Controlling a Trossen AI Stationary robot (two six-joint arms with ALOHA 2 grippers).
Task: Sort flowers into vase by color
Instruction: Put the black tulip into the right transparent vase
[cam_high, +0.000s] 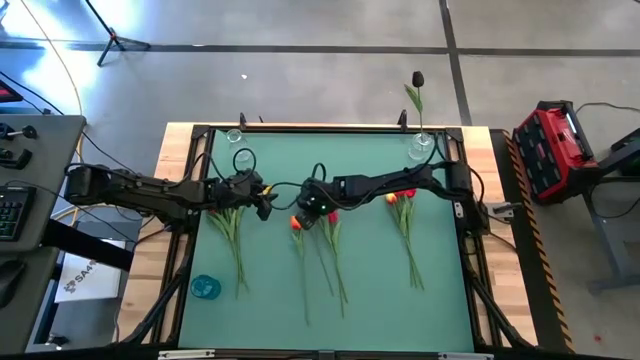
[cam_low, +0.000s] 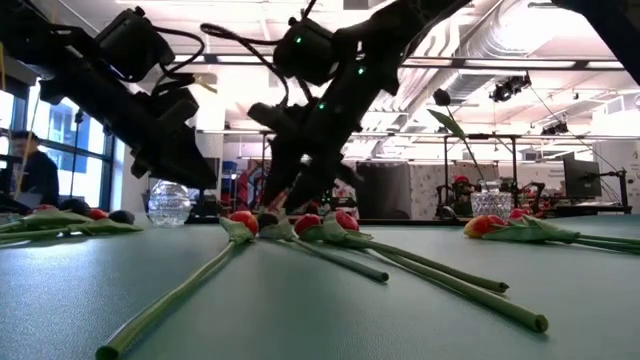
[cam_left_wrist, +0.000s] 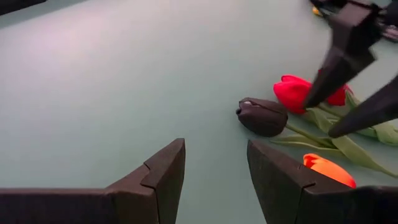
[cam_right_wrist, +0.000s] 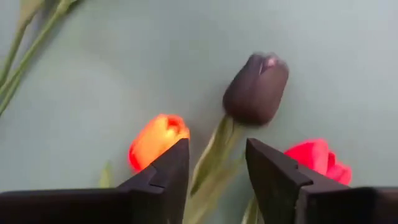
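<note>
Right wrist view: right tool (cam_right_wrist: 216, 163) spread, straddling the black tulip (cam_right_wrist: 256, 89) stem; left tool (cam_left_wrist: 215, 165) released.

A green mat (cam_high: 380, 290) covers the wooden table (cam_high: 178, 135). Near its front left corner lies a small teal roll of tape (cam_high: 204, 287) (its exact kind is hard to tell). Off the table's right side sits a red and black tool case (cam_high: 552, 148). On the left, a grey side desk (cam_high: 30, 170) carries a dark keyboard (cam_high: 10, 212). Beyond the table, a person (cam_low: 32, 175) sits by the window.
</note>
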